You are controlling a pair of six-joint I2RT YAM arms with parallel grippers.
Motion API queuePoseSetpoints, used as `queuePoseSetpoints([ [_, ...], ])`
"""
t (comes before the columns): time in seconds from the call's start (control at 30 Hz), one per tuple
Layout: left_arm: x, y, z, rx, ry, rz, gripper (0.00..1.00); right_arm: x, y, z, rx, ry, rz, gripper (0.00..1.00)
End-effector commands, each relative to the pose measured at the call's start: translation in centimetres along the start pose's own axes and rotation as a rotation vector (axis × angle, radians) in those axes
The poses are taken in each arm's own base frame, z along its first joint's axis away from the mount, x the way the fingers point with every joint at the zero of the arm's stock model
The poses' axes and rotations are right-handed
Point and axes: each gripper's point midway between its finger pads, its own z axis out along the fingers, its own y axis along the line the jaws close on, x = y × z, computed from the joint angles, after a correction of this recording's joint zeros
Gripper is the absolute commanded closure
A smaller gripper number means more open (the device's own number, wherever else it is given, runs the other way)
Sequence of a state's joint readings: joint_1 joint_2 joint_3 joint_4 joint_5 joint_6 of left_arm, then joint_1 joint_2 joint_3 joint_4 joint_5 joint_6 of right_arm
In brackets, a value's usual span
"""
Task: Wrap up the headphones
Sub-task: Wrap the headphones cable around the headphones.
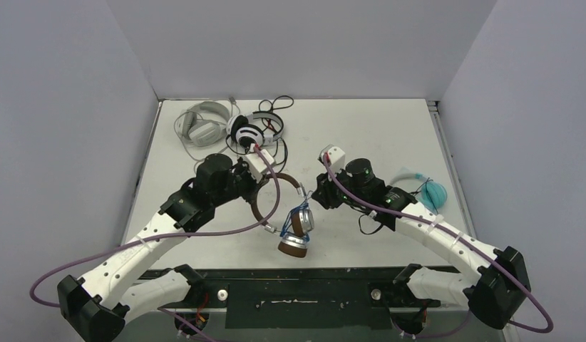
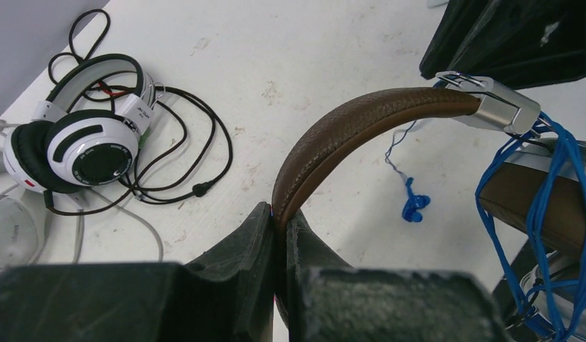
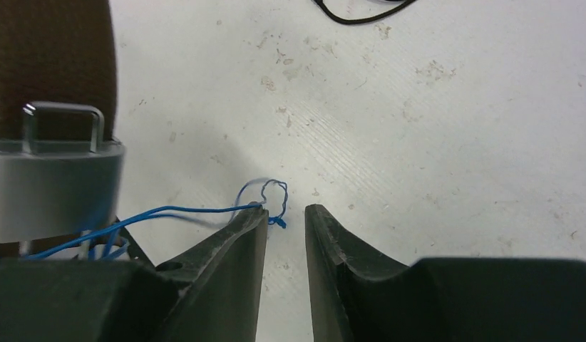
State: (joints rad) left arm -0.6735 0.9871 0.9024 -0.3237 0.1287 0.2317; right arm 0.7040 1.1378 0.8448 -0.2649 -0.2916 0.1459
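Observation:
The brown headphones (image 1: 296,231) hang above the table's front middle with their blue cable (image 2: 540,185) wound round the ear cups. My left gripper (image 2: 279,217) is shut on the brown headband (image 2: 361,117) and holds it up; in the top view this gripper (image 1: 256,187) is at the band's far end. My right gripper (image 3: 286,214) is open well above the table. The cable's thin loose end (image 3: 272,192) lies at its left fingertip, outside the jaws. The blue plug (image 2: 415,206) hangs above the table.
Black-and-white headphones (image 1: 251,128) with a tangled black cable and pale grey headphones (image 1: 201,125) lie at the back left. Light teal headphones (image 1: 425,189) lie at the right beside my right arm. The black-and-white set also shows in the left wrist view (image 2: 90,146).

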Motion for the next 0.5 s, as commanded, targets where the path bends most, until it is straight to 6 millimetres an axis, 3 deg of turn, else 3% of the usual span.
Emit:
queuePoseSetpoints([
  [0.0, -6.4, -0.5, -2.7, 0.016, -0.160, -0.178, 1.00, -3.2, -0.2, -1.1, 0.004, -0.161, -0.019, 0.72],
  [0.3, -12.8, 0.0, -6.4, 0.010, -0.315, -0.419, 1.00, -3.3, 1.5, -2.4, -0.101, -0.337, -0.028, 0.56],
  [0.47, -16.0, 1.2, -8.2, -0.033, -0.385, -0.523, 1.00, -3.2, 1.8, -3.3, -0.118, -0.435, -0.005, 0.49],
])
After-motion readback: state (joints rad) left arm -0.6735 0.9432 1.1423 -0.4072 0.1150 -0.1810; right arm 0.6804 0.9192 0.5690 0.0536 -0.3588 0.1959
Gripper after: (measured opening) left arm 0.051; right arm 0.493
